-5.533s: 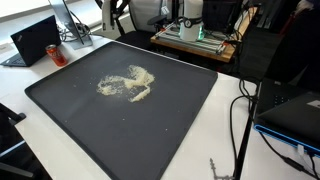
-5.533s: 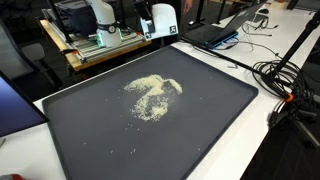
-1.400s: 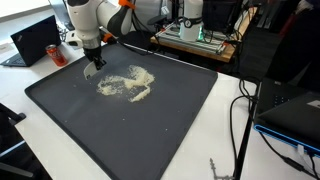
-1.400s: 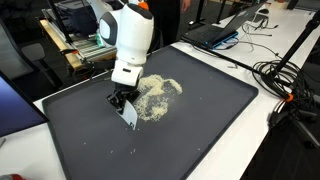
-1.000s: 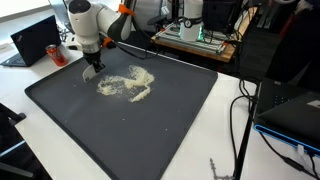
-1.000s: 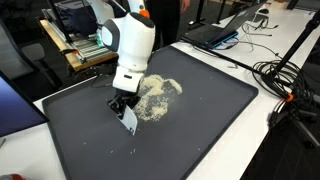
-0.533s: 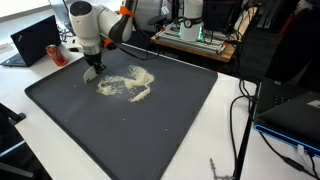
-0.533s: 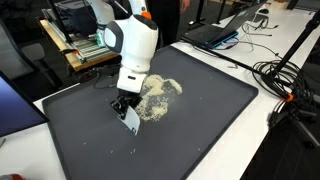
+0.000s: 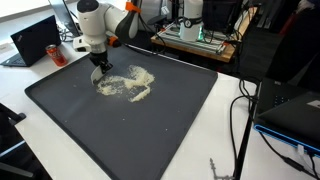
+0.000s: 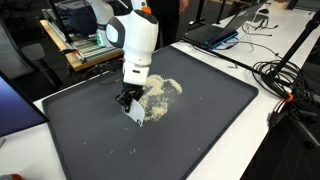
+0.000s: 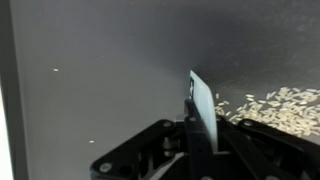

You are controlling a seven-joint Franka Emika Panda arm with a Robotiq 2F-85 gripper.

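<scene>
Gripper (image 10: pixel 128 102) clamped on card (image 10: pixel 134 114) | card edge seems to touch the mat (image 10: pixel 215 120), just beside the grains (image 10: pixel 156 92) mid-mat, nearer the far edge | grains lie spread out, strays toward the near edge | we judge sweeping barely begun.

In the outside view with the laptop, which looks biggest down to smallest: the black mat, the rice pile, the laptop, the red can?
1. Large black rectangular mat.
2. Scattered pale grain pile and open black laptop: they look about alike, and the laptop sits farther back, so unranked.
3. Small red can.
</scene>
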